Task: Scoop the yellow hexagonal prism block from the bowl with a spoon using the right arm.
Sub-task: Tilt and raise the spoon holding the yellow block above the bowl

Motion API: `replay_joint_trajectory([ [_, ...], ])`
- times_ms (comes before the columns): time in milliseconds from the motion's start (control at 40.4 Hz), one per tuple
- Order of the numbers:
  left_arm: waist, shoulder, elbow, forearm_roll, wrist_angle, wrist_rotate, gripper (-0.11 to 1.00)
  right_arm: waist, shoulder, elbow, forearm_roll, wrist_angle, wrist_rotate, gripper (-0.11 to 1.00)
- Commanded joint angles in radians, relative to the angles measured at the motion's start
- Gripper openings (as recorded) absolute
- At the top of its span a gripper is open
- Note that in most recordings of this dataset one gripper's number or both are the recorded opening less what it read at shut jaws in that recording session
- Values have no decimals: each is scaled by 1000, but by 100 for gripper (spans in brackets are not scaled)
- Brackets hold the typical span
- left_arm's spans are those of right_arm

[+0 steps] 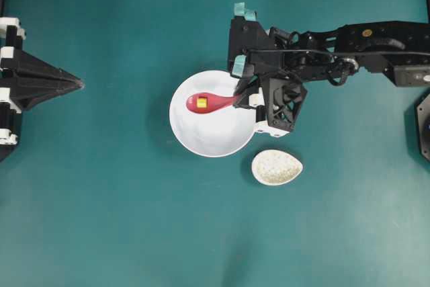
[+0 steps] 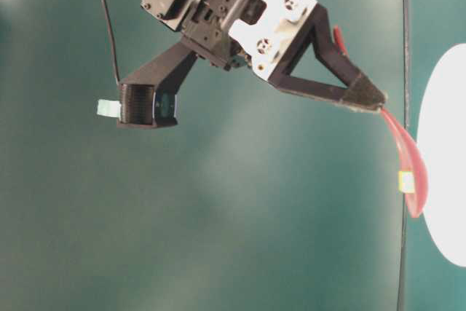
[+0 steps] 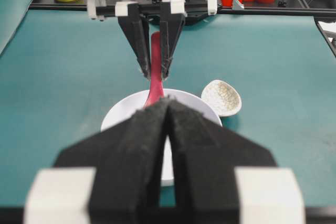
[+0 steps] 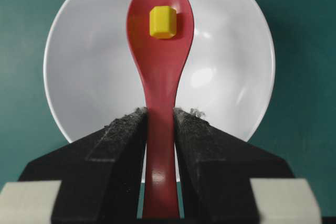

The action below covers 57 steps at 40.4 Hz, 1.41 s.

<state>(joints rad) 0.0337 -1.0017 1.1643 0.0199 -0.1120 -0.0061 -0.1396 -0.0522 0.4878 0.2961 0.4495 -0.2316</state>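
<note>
Above the bowl [image 4: 79,93], right tool [image 4: 160,121] pinches spoon [image 4: 160,77] handle, block [image 4: 163,22] aboard.

Black jointed right arm [image 1: 349,48], thin black cable along it; white screwed plates, teal tape tabs on right end effector [image 1: 238,92]. Matte black wedge-shaped left end effector [image 1: 74,84], white blocks behind.

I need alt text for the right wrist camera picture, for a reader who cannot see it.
The right gripper clamps the handle of the pink-red spoon, and the yellow hexagonal block sits in the spoon's scoop. Behind the spoon is the white bowl on a teal table.
</note>
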Motion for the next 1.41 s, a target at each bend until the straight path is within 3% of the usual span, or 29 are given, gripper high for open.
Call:
replay_joint_trajectory([
  [0, 2, 3, -29, 2, -5, -2, 0, -5, -32, -28, -3, 5, 2, 25],
  [1385, 2, 3, -29, 3, -3, -2, 0, -8, -92, -87, -44, 81, 5, 25],
])
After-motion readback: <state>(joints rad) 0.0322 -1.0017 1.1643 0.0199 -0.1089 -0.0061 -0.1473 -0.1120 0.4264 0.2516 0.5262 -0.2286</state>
